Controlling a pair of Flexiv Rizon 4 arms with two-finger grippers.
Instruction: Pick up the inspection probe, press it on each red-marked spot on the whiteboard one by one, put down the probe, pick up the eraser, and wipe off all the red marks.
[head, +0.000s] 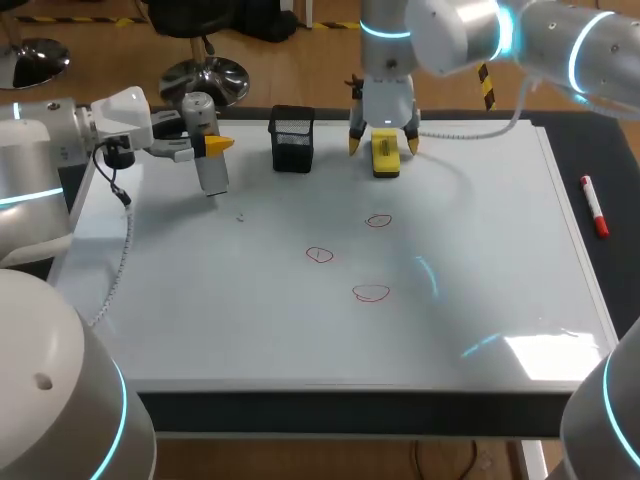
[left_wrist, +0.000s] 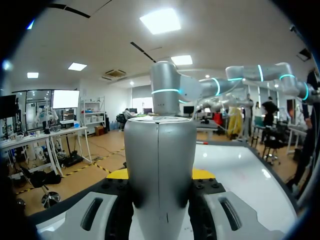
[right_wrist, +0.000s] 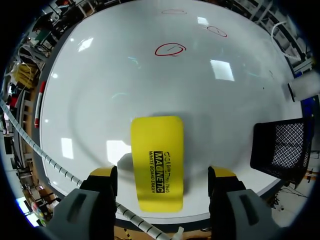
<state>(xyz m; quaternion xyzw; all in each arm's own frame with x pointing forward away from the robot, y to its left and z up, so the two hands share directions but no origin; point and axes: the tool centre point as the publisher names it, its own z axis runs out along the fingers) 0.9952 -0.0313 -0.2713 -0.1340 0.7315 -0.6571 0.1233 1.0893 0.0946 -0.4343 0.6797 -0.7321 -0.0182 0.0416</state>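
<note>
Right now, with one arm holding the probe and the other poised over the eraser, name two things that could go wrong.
1. The right jaws stand open astride the eraser while three red marks are on the whiteboard; wiping early could remove spots the probe should press.
2. The left jaws hold the probe near the black mesh holder; swinging toward the marks might knock it.

From above and behind: looking down over the whole whiteboard (head: 480, 300). From the left wrist: very near the probe (left_wrist: 160, 165), facing level across the board toward the right arm (left_wrist: 167, 75). From the right wrist: close over the eraser (right_wrist: 156, 160), looking down; red marks (right_wrist: 170, 49) and black basket (right_wrist: 282, 147) shared with the overhead.
</note>
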